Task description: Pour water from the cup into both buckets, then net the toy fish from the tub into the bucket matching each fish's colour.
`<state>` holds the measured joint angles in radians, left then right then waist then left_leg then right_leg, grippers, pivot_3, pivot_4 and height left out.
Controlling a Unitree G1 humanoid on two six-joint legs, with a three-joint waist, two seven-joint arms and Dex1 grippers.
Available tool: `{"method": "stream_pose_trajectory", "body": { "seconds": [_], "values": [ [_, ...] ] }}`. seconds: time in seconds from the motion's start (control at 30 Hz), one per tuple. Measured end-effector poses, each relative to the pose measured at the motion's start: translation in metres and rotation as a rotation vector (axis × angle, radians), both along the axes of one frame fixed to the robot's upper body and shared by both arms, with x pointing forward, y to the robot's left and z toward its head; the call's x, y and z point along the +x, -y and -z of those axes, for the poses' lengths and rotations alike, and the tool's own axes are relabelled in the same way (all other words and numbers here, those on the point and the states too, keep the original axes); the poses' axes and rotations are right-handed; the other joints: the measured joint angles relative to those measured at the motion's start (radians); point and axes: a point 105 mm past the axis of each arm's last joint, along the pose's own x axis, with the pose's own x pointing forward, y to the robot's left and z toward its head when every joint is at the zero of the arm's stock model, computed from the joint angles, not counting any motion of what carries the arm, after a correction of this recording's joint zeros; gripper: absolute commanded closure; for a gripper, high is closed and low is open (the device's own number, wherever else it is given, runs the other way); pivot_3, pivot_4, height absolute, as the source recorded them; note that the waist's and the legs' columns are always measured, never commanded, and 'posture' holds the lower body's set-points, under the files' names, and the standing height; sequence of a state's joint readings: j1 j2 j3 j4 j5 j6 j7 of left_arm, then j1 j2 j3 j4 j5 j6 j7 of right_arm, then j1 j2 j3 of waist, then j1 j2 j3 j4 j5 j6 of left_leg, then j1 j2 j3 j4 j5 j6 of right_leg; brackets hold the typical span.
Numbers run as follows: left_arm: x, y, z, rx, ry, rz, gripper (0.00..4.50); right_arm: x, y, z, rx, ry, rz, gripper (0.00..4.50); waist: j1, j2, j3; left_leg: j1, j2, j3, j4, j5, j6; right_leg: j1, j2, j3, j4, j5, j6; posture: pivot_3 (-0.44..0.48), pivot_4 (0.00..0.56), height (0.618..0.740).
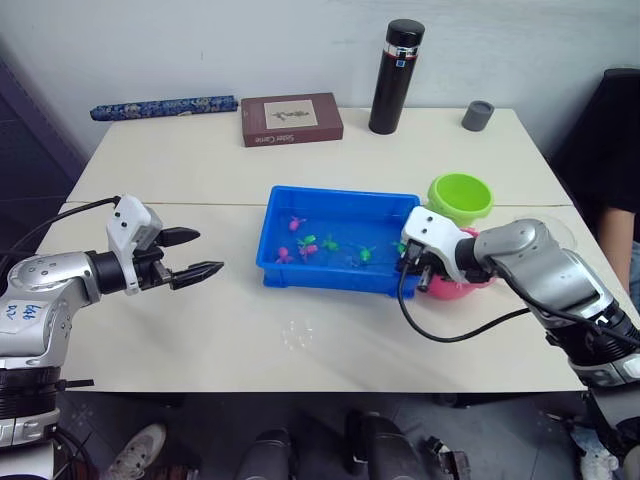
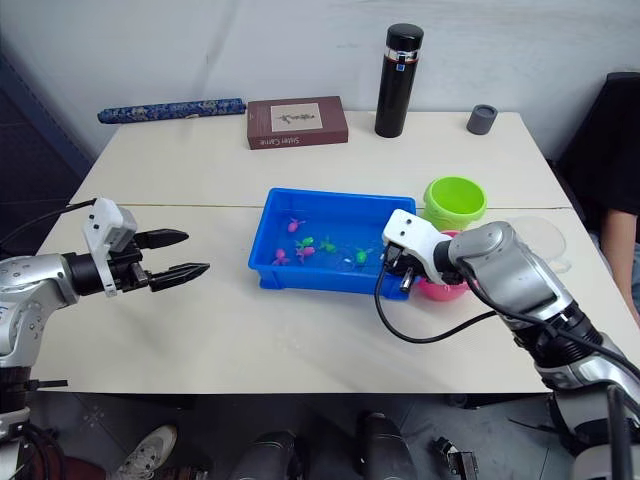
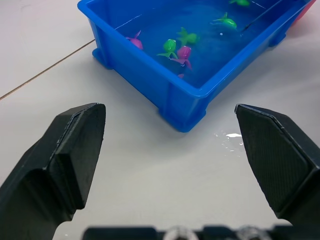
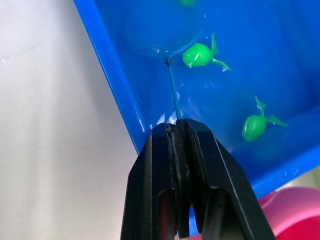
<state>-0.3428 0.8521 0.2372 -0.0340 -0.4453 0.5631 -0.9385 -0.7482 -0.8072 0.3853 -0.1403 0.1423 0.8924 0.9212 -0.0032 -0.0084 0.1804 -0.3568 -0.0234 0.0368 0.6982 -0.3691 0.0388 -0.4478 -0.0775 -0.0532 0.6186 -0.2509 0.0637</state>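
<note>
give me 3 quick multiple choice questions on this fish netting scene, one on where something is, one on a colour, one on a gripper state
1. Where is the green bucket?
A. inside the tub
B. on the table, beyond the pink bucket
C. beside the flask

2. What colour is the tub?
A. blue
B. red
C. white

3. How is the right gripper?
A. wide open above the table
B. shut on the book
C. shut on the net handle

Answers:
1 B: it stands by the tub's far right corner, farther from the robot than the pink one.
2 A: its walls and floor are bright blue.
3 C: the fingers pinch the thin stick over the water.
</note>
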Motion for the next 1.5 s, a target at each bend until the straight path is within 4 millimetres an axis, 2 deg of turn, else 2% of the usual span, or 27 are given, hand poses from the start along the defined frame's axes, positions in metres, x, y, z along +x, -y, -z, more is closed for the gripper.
{"method": "stream_pose_trajectory", "body": {
  "seconds": [0.23, 0.57, 0.73, 0.97, 1.27, 1.5],
  "values": [
    [0.0, -0.001, -0.001, 0.008, 0.002, -0.002, 0.04, 0.004, -0.011, 0.0, 0.024, 0.003, -0.013, 4.5, -0.001, 0.0, 0.0, 0.0, 0.0, 0.0, 0.0, 0.0, 0.0, 0.0, 0.0, 0.0, 0.0, 0.0, 0.0, 0.0, 0.15, 0.74],
    [-0.003, -0.003, -0.008, 0.022, 0.026, -0.007, 0.04, 0.008, -0.015, 0.001, 0.026, 0.004, -0.009, 4.5, -0.001, 0.0, 0.0, 0.0, 0.0, 0.0, 0.0, 0.0, 0.0, 0.0, 0.0, 0.0, 0.0, 0.0, 0.0, 0.0, 0.15, 0.74],
    [-0.004, -0.001, -0.009, 0.014, 0.026, -0.001, 0.04, 0.007, -0.028, 0.002, 0.034, -0.005, -0.041, 4.5, -0.002, 0.0, 0.0, 0.0, 0.0, 0.0, -0.001, 0.0, 0.0, 0.0, 0.0, 0.0, 0.0, 0.0, 0.0, 0.0, 0.15, 0.74],
    [-0.004, -0.001, -0.009, 0.008, 0.024, -0.003, 0.04, 0.006, -0.027, 0.001, 0.058, -0.028, -0.023, 4.5, -0.001, 0.0, 0.0, 0.0, 0.0, 0.0, -0.001, 0.0, 0.0, 0.0, 0.0, 0.0, -0.001, 0.0, 0.0, 0.0, 0.15, 0.74],
    [-0.004, -0.002, -0.008, 0.007, 0.024, -0.004, 0.04, 0.008, -0.022, -0.016, 0.142, -0.043, 0.009, 4.5, -0.001, 0.0, 0.0, 0.0, 0.0, 0.0, -0.001, 0.0, 0.0, 0.0, 0.0, 0.0, -0.001, 0.0, 0.0, 0.0, 0.15, 0.74],
    [-0.003, -0.001, -0.012, 0.008, 0.038, 0.001, 0.04, 0.008, -0.02, -0.015, 0.151, -0.055, 0.017, 4.5, -0.002, 0.0, 0.0, 0.0, 0.0, 0.0, -0.002, 0.0, 0.0, 0.0, 0.0, 0.0, -0.002, 0.0, 0.0, 0.0, 0.15, 0.74]
  ]
}}
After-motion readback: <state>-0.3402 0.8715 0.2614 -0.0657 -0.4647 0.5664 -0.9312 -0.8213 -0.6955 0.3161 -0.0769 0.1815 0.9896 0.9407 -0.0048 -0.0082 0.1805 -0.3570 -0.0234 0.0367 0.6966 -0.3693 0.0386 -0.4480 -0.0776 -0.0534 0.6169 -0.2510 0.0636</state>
